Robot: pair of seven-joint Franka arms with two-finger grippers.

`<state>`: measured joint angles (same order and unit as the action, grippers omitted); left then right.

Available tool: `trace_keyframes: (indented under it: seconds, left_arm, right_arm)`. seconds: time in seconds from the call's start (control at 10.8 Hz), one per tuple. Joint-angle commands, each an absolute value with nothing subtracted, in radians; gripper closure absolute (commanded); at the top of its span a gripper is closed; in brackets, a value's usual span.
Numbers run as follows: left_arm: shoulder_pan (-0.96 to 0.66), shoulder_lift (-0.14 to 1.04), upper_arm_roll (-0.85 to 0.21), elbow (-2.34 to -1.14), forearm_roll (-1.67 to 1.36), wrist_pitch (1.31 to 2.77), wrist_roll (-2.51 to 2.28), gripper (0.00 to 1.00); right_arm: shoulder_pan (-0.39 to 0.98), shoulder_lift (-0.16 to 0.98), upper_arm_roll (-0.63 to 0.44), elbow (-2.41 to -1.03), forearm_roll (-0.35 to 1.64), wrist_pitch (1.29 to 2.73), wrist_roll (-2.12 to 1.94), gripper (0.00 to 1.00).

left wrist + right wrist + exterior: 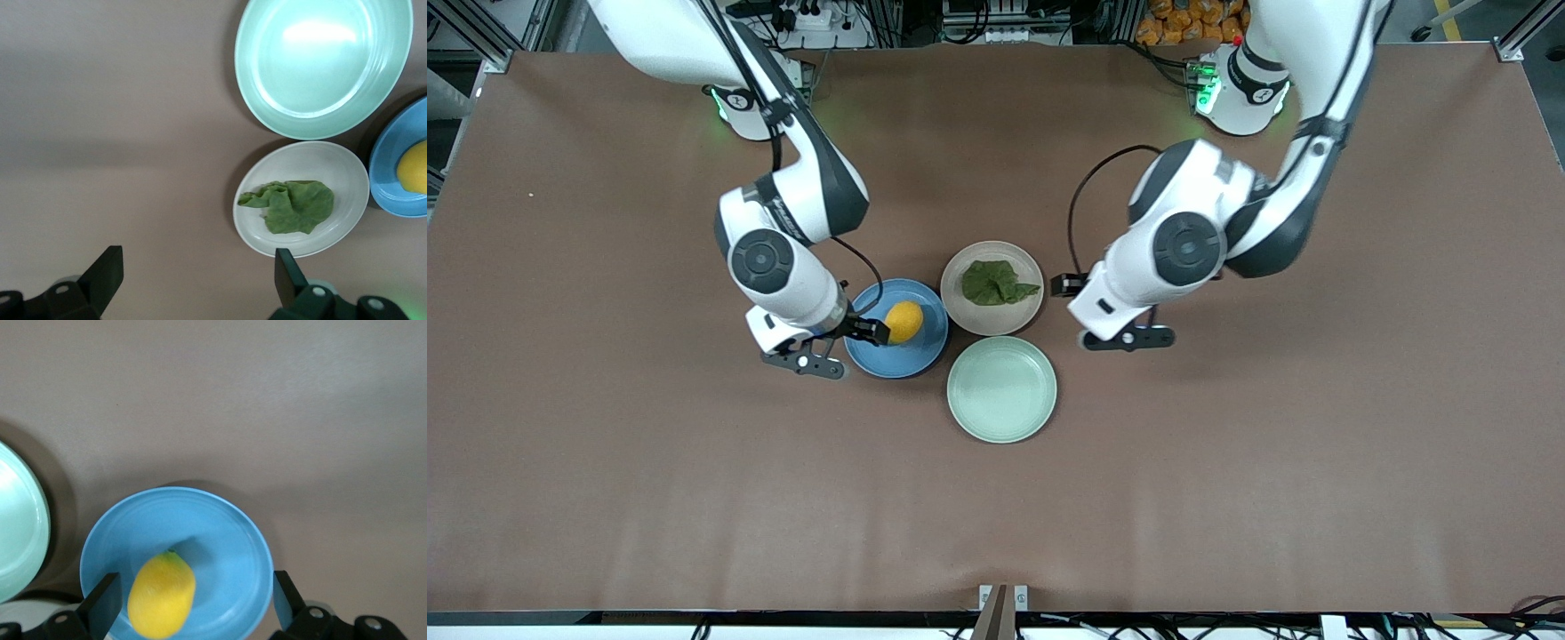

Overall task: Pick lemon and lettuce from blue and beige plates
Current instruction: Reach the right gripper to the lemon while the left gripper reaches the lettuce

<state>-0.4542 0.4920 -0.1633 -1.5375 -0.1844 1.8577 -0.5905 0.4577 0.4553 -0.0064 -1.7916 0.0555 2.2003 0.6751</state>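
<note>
Two end effectors, both spread wide. Right end effector point(190, 603) hovers near the small oval yellow lemon point(903, 321) on the round matte blue plate point(920, 354), mid-desk; next move: centre and lower. Left end effector point(200, 280) hangs beside the pale beige plate point(1014, 316) bearing the wrinkled dark green lettuce point(996, 283); it needs to centre first.

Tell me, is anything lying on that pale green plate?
No, the pale green plate lies bare, while the lettuce sits on the beige plate.

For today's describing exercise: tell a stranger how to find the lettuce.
Three plates cluster mid-table. The beige plate lies farthest from the front camera, beside the blue plate. The lettuce on it is the only dark green, wrinkled thing.
</note>
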Motion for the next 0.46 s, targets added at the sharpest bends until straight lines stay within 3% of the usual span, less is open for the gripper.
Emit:
trace_keyframes:
  seconds: [0.0, 0.37]
  left_arm:
    - [-0.535, 0.521, -0.158, -1.554, -0.201, 1.928, -0.632, 0.00]
    - [-0.647, 0.546, -0.153, -1.643, -0.186, 2.095, -0.705, 0.00]
  right_arm:
    - [0.471, 0.506, -0.012, -1.786, 0.074, 2.262, 0.741, 0.00]
    - [0.529, 0.563, -0.012, -1.787, 0.104, 2.305, 0.776, 0.00]
